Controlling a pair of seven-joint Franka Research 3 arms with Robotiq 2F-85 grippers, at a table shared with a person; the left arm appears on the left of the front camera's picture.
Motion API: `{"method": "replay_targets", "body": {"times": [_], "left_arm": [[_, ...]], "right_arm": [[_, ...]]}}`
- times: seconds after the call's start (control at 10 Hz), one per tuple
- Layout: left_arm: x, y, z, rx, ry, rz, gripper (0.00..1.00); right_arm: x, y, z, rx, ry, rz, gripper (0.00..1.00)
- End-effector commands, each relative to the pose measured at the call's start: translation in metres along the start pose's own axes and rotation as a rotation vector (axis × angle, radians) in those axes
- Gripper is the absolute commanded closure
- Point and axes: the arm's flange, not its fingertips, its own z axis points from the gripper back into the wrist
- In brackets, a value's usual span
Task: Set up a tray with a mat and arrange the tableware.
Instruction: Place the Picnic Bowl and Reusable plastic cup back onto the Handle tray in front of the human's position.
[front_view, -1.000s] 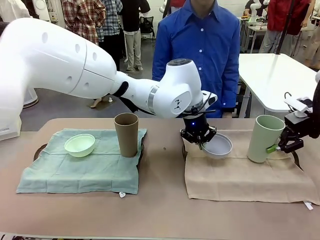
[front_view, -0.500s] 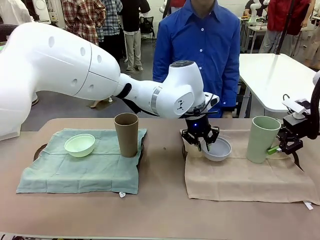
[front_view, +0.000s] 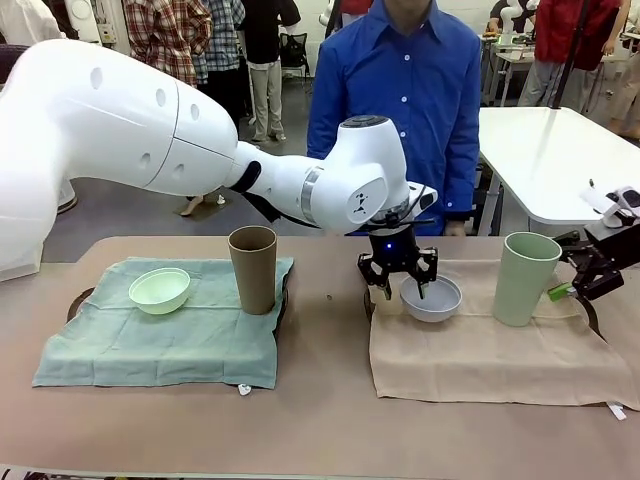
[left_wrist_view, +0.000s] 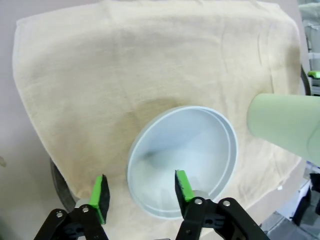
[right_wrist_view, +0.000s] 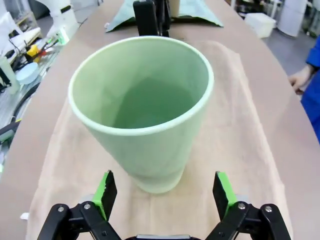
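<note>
On the brown worktop (front_view: 330, 420) two trays lie side by side, each covered by a cloth mat. The left one carries a pale green fabric mat (front_view: 160, 335) with a small mint green bowl (front_view: 160, 290) and a tall brown handleless cup (front_view: 254, 269) standing upright on it. The right one carries a beige fabric mat (front_view: 490, 350). On it sits a small pale blue-white bowl (front_view: 432, 298), upright, and a tall pale green handleless cup (front_view: 527, 277) near the mat's right part.

The left gripper (front_view: 400, 283) hangs over the blue-white bowl's left rim with its fingers spread, one pad inside the bowl and one outside, neither pressing the wall. The right gripper (front_view: 590, 285) sits just beside the green cup, fingers spread wide and clear of it. A person in a blue shirt (front_view: 400, 90) stands at the far side.
</note>
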Motion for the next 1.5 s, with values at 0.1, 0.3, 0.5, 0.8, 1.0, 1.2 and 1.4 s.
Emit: {"method": "replay_targets", "body": {"times": [0.1,0.3,0.5,0.8,1.0,1.2,1.4], "left_arm": [[-0.022,0.004,0.025,-0.005,-0.037,-0.052,0.1],[-0.035,0.017,0.048,0.038,-0.073,-0.072,0.07],[-0.051,0.036,0.08,0.093,-0.118,-0.125,0.07],[-0.078,0.068,0.135,0.184,-0.162,-0.185,0.07],[-0.089,0.095,0.178,0.251,-0.185,-0.205,0.07],[-0.104,0.12,0.223,0.306,-0.207,-0.212,0.07],[-0.114,0.135,0.25,0.354,-0.23,-0.2,0.07]], "right_arm": [[-0.005,0.026,0.023,-0.069,0.049,-0.089,0.0],[0.008,0.038,0.04,-0.094,0.203,-0.259,0.0],[0.04,0.059,0.07,-0.129,0.358,-0.497,0.0],[0.09,0.074,0.097,-0.167,0.433,-0.715,0.0],[0.132,0.08,0.093,-0.298,0.471,-0.84,0.0],[0.179,0.098,0.077,-0.457,0.506,-0.919,0.0],[0.214,0.126,0.066,-0.645,0.671,-1.001,0.0]]}}
